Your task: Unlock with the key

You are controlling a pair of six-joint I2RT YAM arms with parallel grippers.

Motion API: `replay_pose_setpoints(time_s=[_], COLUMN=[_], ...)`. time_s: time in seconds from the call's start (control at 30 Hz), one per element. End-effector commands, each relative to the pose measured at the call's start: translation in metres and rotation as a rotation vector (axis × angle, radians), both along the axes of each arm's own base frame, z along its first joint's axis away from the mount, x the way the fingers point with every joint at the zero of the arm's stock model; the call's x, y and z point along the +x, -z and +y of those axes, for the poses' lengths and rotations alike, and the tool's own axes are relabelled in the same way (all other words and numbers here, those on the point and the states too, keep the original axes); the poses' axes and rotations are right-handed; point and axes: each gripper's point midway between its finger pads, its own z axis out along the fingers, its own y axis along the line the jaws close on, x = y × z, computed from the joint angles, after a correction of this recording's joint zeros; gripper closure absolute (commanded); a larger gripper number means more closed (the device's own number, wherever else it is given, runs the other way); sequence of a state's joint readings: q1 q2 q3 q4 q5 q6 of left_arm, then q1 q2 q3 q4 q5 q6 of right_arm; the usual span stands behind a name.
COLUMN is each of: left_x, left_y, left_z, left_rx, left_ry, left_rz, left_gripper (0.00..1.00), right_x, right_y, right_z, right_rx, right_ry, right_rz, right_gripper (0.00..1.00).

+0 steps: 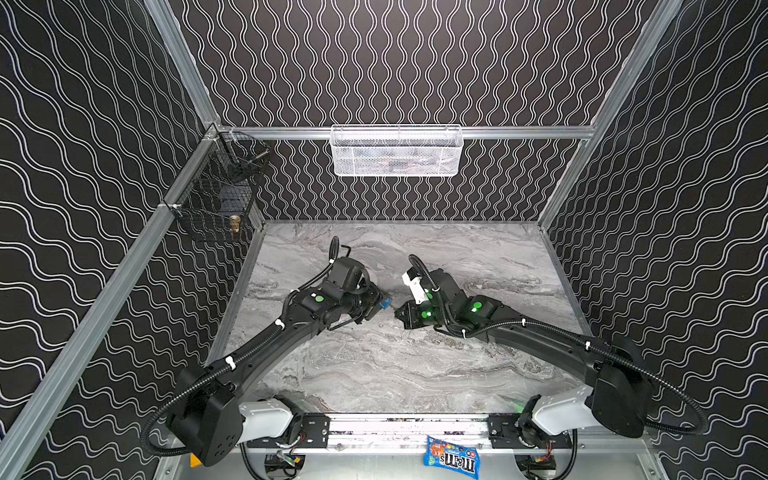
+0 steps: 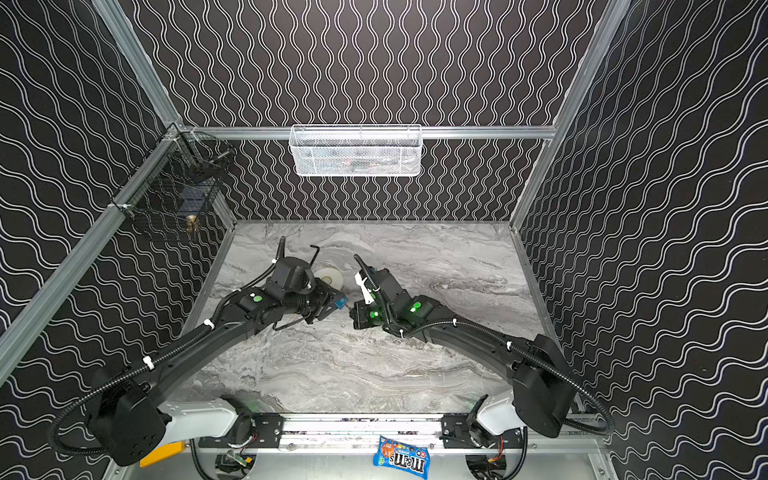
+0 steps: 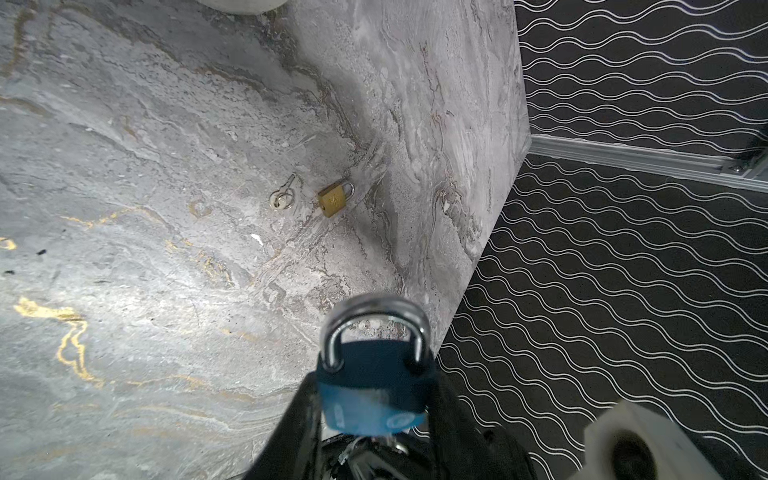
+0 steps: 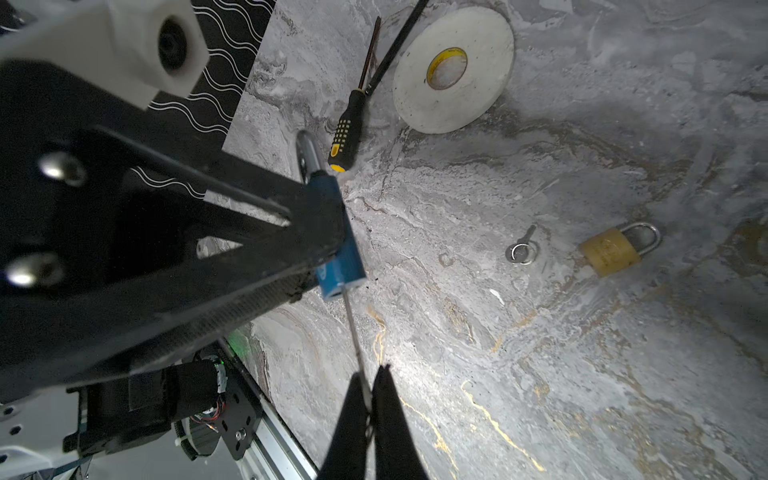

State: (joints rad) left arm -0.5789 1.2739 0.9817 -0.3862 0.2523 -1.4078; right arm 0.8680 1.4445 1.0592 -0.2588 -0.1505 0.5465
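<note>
A blue padlock (image 3: 374, 386) with a silver shackle is gripped by its body in my left gripper (image 3: 374, 397), held above the marble table (image 1: 415, 365) near its middle. My right gripper (image 4: 371, 374) is shut on a thin silver key (image 4: 353, 332). The key's blade runs straight up to the underside of the padlock (image 4: 338, 249) and meets it at the keyhole end. In both top views the left gripper (image 1: 376, 303) (image 2: 332, 302) and the right gripper (image 1: 399, 312) (image 2: 353, 313) face each other tip to tip, with the padlock (image 1: 384, 303) between them.
A brass padlock (image 4: 609, 251) and a small key on a ring (image 4: 521, 249) lie on the table. A screwdriver (image 4: 347, 133) and a white tape roll (image 4: 453, 68) lie behind the left arm. A white basket (image 1: 395, 151) and a black wire basket (image 1: 220, 195) hang on the walls.
</note>
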Motion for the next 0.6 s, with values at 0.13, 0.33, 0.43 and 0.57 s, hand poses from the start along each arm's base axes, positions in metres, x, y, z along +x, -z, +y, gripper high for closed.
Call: replay_pose_setpoints(time_s=[0.13,0.33,0.43,0.57], left_x=[0.002,0.005,0.004,0.004], left_y=[0.002,0.005,0.007,0.006], left_z=[0.006,0.01,0.01,0.006], left_rx=[0.002,-0.014,-0.011,-0.039], left_ry=[-0.046,-0.099,-0.1,-0.1], left_rz=[0.006,0.005,0.018,0.021], left_gripper=[0.94,0.94,0.95,0.95], right_x=[0.005,0.0,-0.004,-0.009], right_y=[-0.009,-0.012,-0.016,-0.004], right_z=[0.009,0.018,0.023,0.018], right_rx=[0.063,0.105,0.156,0.119], right_ry=[0.047,0.052,0.03,0.031], right_rz=[0.016,0.044,0.046,0.084], right_gripper=[1.0,1.0,1.0,1.0])
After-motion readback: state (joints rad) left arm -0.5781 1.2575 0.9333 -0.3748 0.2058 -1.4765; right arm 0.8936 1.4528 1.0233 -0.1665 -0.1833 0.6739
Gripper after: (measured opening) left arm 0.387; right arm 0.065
